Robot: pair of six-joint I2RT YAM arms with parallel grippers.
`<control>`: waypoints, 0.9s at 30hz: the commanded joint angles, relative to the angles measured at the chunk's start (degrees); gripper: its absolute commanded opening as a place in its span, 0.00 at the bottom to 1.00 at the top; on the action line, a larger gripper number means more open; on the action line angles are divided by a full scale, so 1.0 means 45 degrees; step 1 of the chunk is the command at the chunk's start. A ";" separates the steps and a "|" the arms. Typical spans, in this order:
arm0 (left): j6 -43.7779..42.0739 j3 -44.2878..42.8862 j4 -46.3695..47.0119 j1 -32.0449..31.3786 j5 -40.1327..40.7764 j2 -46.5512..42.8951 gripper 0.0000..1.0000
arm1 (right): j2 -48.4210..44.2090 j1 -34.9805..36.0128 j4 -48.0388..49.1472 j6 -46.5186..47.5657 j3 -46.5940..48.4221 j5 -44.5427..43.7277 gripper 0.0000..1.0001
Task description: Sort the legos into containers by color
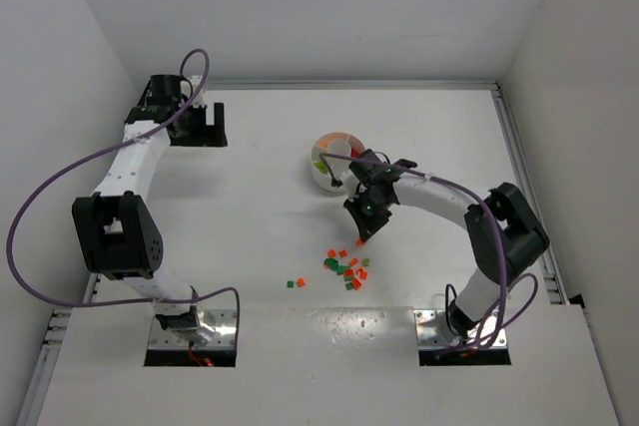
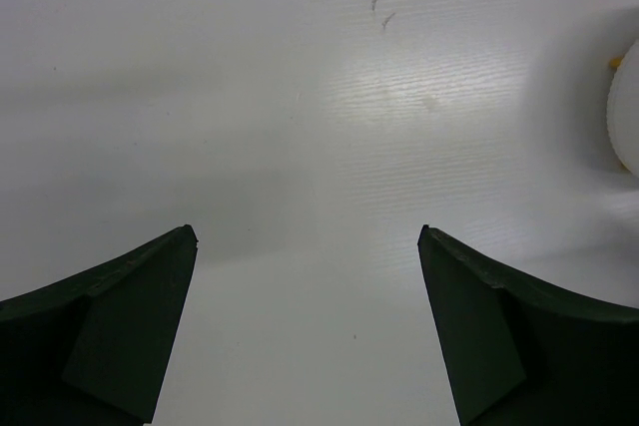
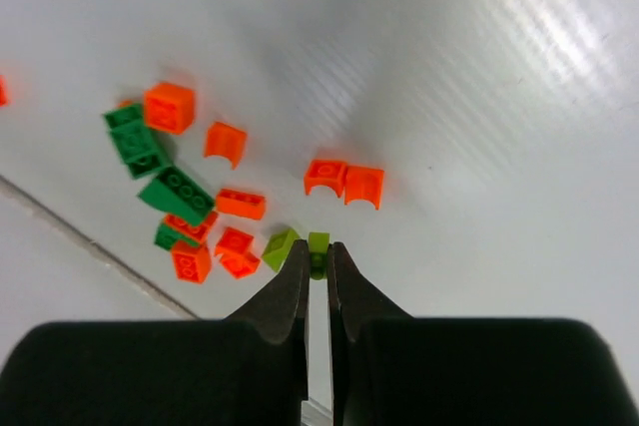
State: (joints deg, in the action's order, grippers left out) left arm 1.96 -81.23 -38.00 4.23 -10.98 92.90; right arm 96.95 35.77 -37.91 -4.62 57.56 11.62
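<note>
1. The right end effector (image 3: 318,256) is pinching a light-green brick (image 3: 319,242) between its fingertips, jaws drawn together on it with only a thin slit showing between them.
2. In the right wrist view that brick is being held just above the table (image 1: 260,207), at the edge of the loose legos (image 1: 346,268).
3. A second light-green brick (image 3: 281,247) is lying just beside the left fingertip.
4. Two orange bricks (image 3: 344,179) are touching each other a little beyond the pinched brick.
5. Further left, dark green bricks (image 3: 177,192) and more orange ones are lying jumbled together, some overlapping.
6. In the top view the pile is spreading across the table in front of the right arm, with one green and one orange brick (image 1: 296,282) lying apart to its left.
7. The white dish (image 1: 329,139) is standing beyond the pile, partly hidden by the right arm, with orange, yellow and green showing in its wedges.
8. The left end effector (image 2: 308,236) is hanging over bare table at the far left, well apart from the legos, its jaws spread wide and holding nothing.
</note>
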 commanded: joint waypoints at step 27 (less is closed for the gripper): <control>-0.0161 -0.0835 0.0260 -0.1252 0.1269 0.0410 1.00 | 0.5369 0.0059 -0.1515 0.1418 1.2341 -0.2523 0.14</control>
State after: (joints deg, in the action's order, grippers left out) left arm 0.14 -82.87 -37.82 -0.82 -5.76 94.52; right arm 119.17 35.77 -43.46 1.30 107.87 1.74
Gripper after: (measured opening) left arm 0.995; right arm 0.105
